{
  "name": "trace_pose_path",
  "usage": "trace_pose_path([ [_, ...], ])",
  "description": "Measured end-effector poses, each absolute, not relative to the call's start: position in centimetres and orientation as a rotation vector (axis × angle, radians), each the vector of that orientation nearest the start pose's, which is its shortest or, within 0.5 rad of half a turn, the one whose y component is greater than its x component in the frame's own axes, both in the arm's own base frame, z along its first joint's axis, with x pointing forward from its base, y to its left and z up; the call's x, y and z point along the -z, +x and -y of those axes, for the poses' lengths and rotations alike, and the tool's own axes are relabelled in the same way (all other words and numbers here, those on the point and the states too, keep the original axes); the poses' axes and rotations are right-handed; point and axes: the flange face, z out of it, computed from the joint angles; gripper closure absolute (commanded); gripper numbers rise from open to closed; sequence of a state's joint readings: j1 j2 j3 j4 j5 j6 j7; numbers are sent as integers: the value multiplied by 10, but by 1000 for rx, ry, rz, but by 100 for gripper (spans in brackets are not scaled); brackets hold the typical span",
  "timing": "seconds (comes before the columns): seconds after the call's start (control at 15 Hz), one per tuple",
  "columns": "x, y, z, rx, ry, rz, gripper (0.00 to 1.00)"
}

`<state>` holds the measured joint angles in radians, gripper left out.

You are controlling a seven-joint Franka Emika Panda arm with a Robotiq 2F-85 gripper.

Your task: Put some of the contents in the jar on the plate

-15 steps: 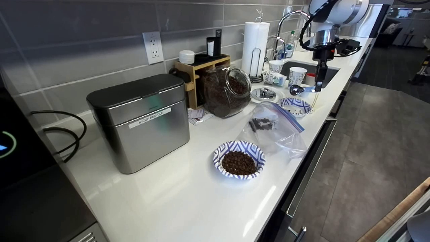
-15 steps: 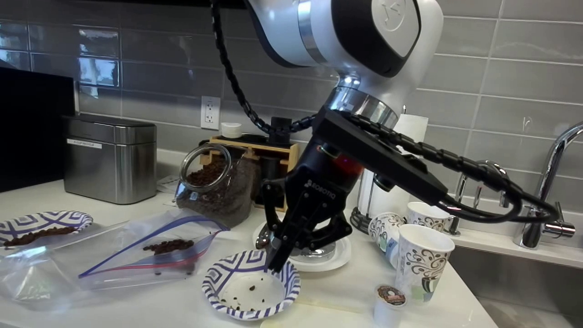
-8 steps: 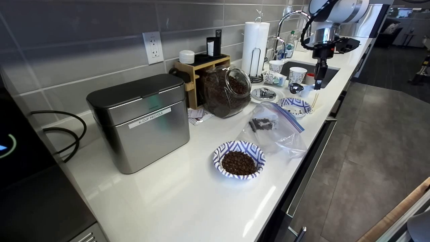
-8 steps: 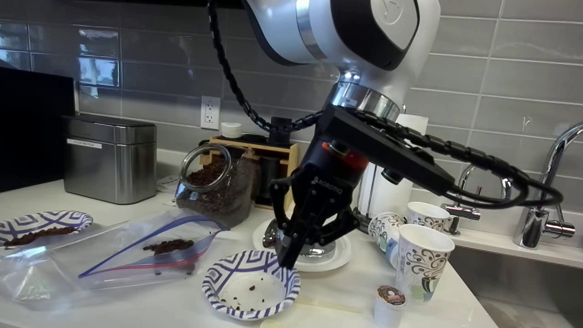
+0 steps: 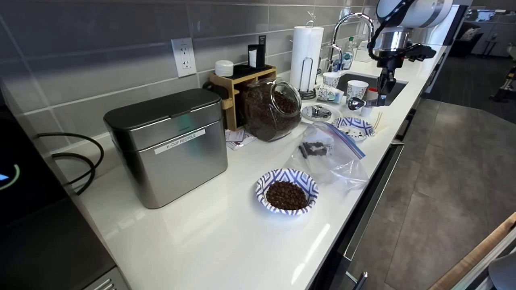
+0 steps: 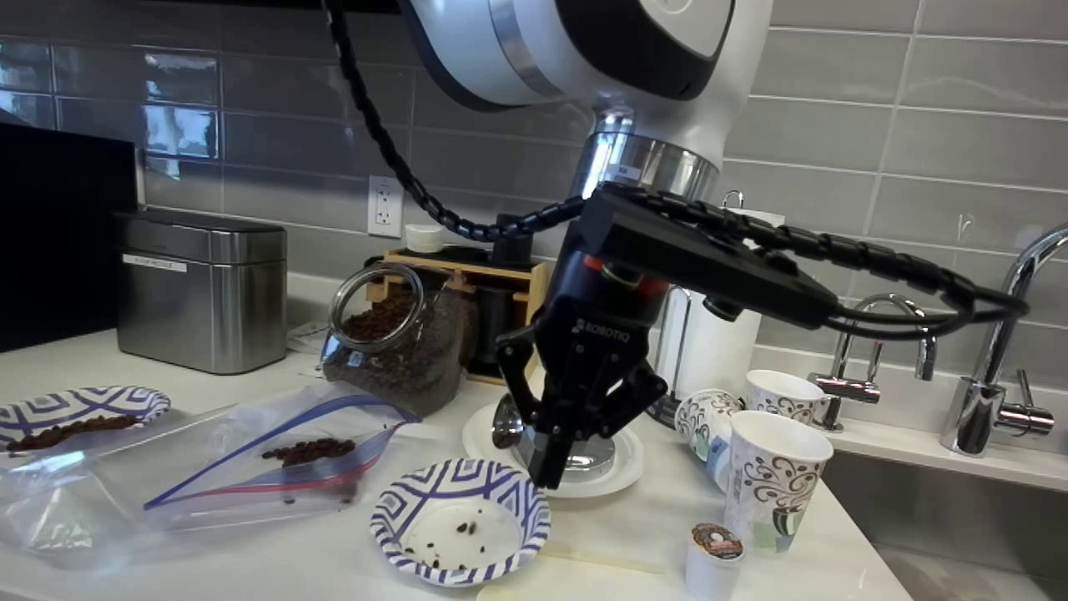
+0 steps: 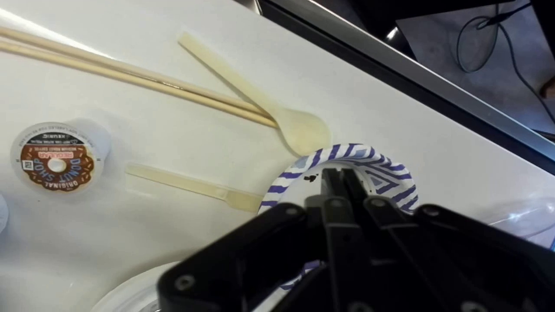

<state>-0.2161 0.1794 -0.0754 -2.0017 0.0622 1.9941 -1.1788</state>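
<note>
The clear glass jar lies tilted, its round mouth open, full of dark brown beans. It stands in both exterior views. My gripper is shut on the handle of a shiny metal scoop, whose bowl also shows in an exterior view. Whether the scoop holds beans I cannot tell. A blue-and-white patterned paper plate, bowl-shaped, lies below my fingertips with a few scattered beans. In the wrist view the gripper overlaps this plate and the scoop is hidden.
Another patterned plate holds many beans. An open plastic bag with beans lies beside the jar. A white plate with a metal lid, paper cups, a coffee pod, chopsticks and wooden spoon lie around.
My gripper has shifted right and turned more upright, and the scoop in it has turned to a different angle. One more bean or so shows in the middle of the near patterned plate.
</note>
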Motion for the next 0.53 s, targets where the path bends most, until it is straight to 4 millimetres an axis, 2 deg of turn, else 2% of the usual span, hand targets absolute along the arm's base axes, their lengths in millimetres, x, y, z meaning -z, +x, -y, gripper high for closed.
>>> trace_pose_path([
  [0.53, -362, 519, 148, -32, -2740, 1397, 99],
])
